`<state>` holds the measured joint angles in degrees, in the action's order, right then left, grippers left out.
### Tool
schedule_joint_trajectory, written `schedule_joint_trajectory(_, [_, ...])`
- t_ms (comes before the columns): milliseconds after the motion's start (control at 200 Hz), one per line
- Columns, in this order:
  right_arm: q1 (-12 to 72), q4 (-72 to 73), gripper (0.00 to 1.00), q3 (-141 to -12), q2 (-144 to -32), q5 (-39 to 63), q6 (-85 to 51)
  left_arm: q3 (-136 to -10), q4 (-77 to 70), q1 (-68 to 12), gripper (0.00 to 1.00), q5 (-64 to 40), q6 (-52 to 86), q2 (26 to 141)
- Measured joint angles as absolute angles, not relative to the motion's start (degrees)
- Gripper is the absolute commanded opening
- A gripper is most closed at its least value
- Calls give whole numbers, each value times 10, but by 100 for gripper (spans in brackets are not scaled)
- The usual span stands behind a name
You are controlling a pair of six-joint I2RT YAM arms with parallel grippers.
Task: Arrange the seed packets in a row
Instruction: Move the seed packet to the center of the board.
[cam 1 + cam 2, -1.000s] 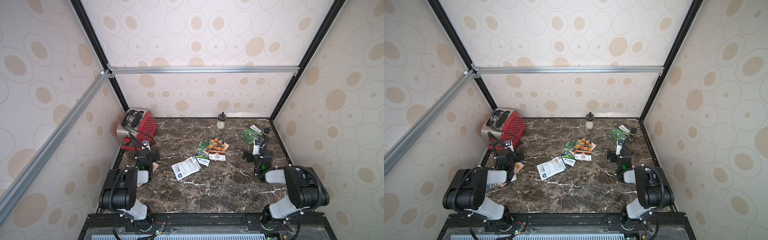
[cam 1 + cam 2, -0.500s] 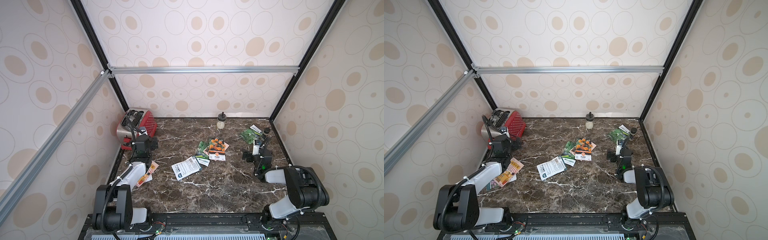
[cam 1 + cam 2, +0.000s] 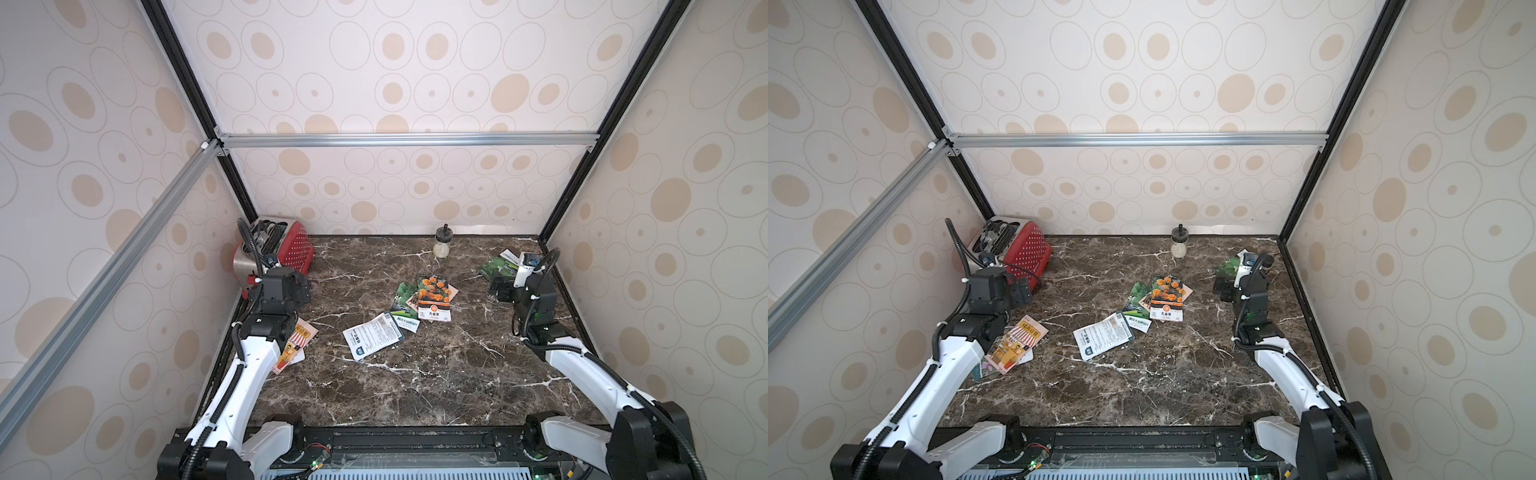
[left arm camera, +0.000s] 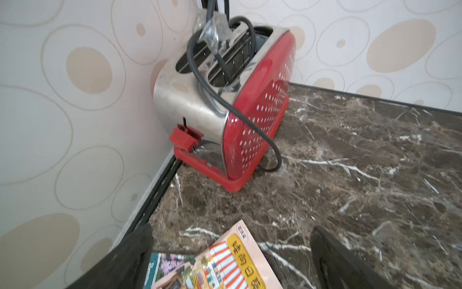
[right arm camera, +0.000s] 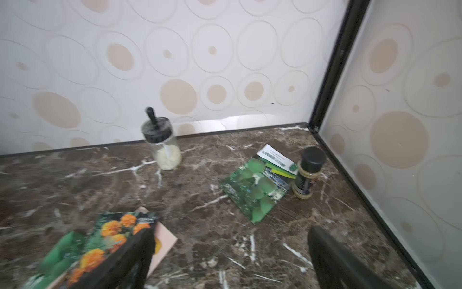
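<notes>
— Where are the seed packets right now?

— Scattered on the marble tabletop point(image 3: 415, 390), with no row yet. The shopfront packet point(image 3: 1017, 338) lies over a purple-flower packet point(image 4: 167, 265) by the left wall. A white-backed packet point(image 3: 1102, 334), the marigold packet point(image 3: 1167, 297) and a green packet point(image 3: 1138, 297) overlap mid-table. A green leaf packet point(image 5: 255, 190) sits in the far right corner, just beside a spice jar point(image 5: 308, 172).

— And the claws?

— Both are spread wide and hold nothing. The left gripper point(image 4: 232, 232) hovers above the shopfront packet's far end, facing the red toaster point(image 4: 237, 100). The right gripper point(image 5: 231, 231) hangs on the near side of the green leaf packet. I judge each arm is lining up on its nearest cluster, with jaws wide because flat sachets want a broad bite.

— What has changed over the last second?

— Both arms were folded low by the base. The left unfolded first, uncovering most of the shopfront packet, and then the right rose. No packet has moved.
</notes>
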<state>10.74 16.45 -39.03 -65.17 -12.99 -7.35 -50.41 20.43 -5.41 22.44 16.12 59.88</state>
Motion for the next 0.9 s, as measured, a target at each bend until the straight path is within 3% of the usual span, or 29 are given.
schedule_joint_trajectory(200, [241,95,99,-423,-682,-64,-120,-492,293,-132,99,238,240,591])
schedule_joint_trajectory(381, [312,77,99,-432,-746,-10,-137,-409,330,-137,99,237,333,590])
schedule_joint_trajectory(901, [322,82,99,-430,-759,81,-146,-356,257,-137,99,240,437,691])
